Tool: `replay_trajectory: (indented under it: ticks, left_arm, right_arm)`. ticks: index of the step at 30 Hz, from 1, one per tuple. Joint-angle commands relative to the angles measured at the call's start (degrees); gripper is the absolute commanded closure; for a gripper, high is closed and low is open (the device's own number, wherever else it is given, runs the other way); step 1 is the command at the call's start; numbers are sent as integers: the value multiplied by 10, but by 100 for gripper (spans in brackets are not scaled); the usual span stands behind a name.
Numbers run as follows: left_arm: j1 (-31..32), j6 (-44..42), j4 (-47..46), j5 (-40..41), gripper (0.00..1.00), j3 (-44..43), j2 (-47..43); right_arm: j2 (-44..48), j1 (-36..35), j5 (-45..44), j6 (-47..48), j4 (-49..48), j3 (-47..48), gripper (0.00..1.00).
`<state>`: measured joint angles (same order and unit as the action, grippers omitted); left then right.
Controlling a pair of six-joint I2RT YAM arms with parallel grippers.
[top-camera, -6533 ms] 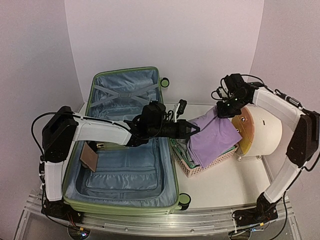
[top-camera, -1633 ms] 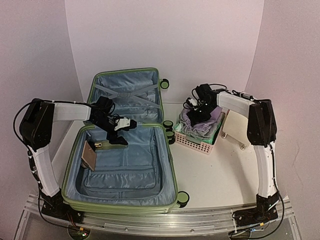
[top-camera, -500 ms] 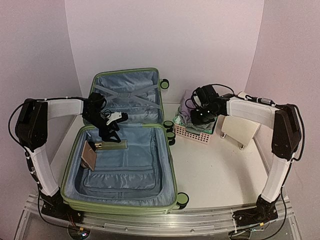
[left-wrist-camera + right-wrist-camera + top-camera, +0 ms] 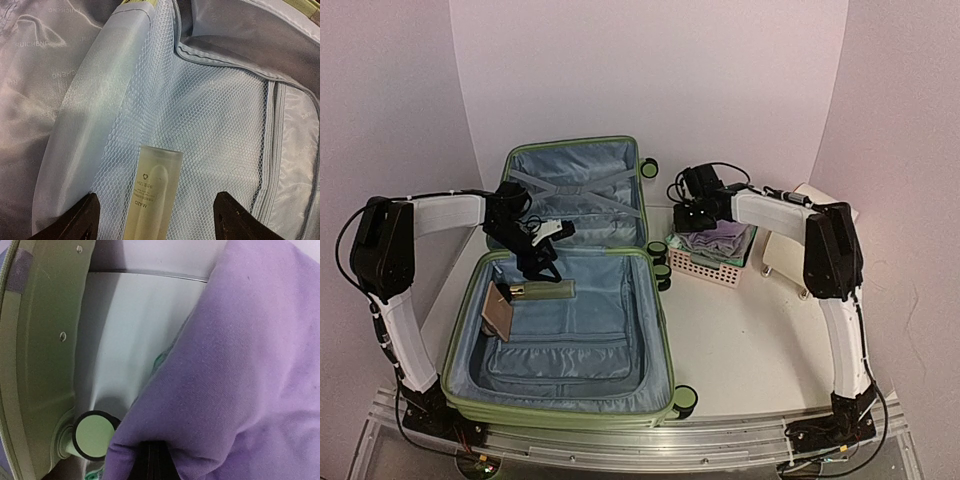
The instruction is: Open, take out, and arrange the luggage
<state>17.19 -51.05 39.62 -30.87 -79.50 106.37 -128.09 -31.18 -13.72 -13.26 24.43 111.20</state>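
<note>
The luggage (image 4: 565, 335) lies open, its light-green lid standing against the back wall with crossed straps (image 4: 575, 190). My left gripper (image 4: 538, 255) hangs open over the lining near the hinge. In the left wrist view its fingers (image 4: 75, 222) straddle a translucent tube (image 4: 152, 185) lying on the mesh pocket (image 4: 210, 125), without touching it. My right gripper (image 4: 692, 214) is at the back left corner of the pink basket (image 4: 705, 268), shut on a fold of the purple cloth (image 4: 240, 365). The cloth hides its fingertips. A luggage wheel (image 4: 95, 435) shows just beside it.
A brown flat item (image 4: 500, 311) leans in the left side of the luggage base. A cream drum (image 4: 798, 255) lies right of the basket. Green and other fabrics (image 4: 698, 248) sit under the purple cloth. Two luggage wheels (image 4: 660, 262) stand close to the basket's left.
My right gripper has shut on the purple cloth and shifted left toward the basket's back left corner; the cloth now lies lower. The left gripper has moved left and down and has opened.
</note>
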Motion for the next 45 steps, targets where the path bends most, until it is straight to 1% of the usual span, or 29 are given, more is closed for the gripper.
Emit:
replay_trajectory:
  ticks: [1, 5, 8, 11, 13, 16, 17, 18, 20, 22, 24, 25, 29, 35, 38, 45]
  left_arm:
    - [-51, 6, -181, 111, 22, -45, -22]
    - [-51, 7, -181, 111, 22, -41, -22]
    - [-51, 6, -182, 113, 22, -36, -24]
    - [-51, 6, -184, 114, 22, -31, -25]
    - [-51, 6, -186, 114, 22, -28, -26]
    - [-51, 7, -188, 114, 22, -25, -26]
    - [-51, 9, -188, 113, 22, -25, -25]
    - [-51, 9, -187, 112, 22, -26, -25]
    - [-51, 9, -186, 111, 21, -29, -22]
    - [-51, 9, -184, 112, 21, -31, -19]
    - [-51, 10, -183, 111, 21, -32, -18]
    - [-51, 10, -184, 109, 21, -33, -17]
    - [-51, 13, -183, 108, 21, -38, -14]
    - [-51, 16, -190, 108, 21, -35, -22]
    - [-51, 18, -193, 108, 21, -34, -23]
    - [-51, 18, -194, 107, 21, -38, -20]
  right_arm:
    - [-60, -13, 81, 26, 12, 68, 100]
    - [-55, -26, 74, 37, 12, 77, 100]
    - [-16, -27, 45, 32, 11, 43, 95]
    - [54, -27, 9, 16, 12, -10, 93]
    - [122, -28, -3, -9, 11, -71, 91]
    - [189, -41, -15, -40, 7, -148, 88]
    - [221, -55, -21, -71, 7, -196, 87]
    - [232, -60, -21, -85, 7, -215, 87]
    - [256, -76, -16, -128, 6, -297, 87]
    - [269, -79, -15, -172, 1, -355, 87]
    - [271, -79, -24, -185, -11, -399, 88]
    - [264, -77, -38, -184, -16, -406, 89]
    - [223, -52, -57, -150, -17, -381, 92]
    - [158, 12, -115, -78, -17, -325, 93]
    - [147, 33, -142, -53, -17, -301, 93]
    - [102, 67, -144, -8, -13, -216, 92]
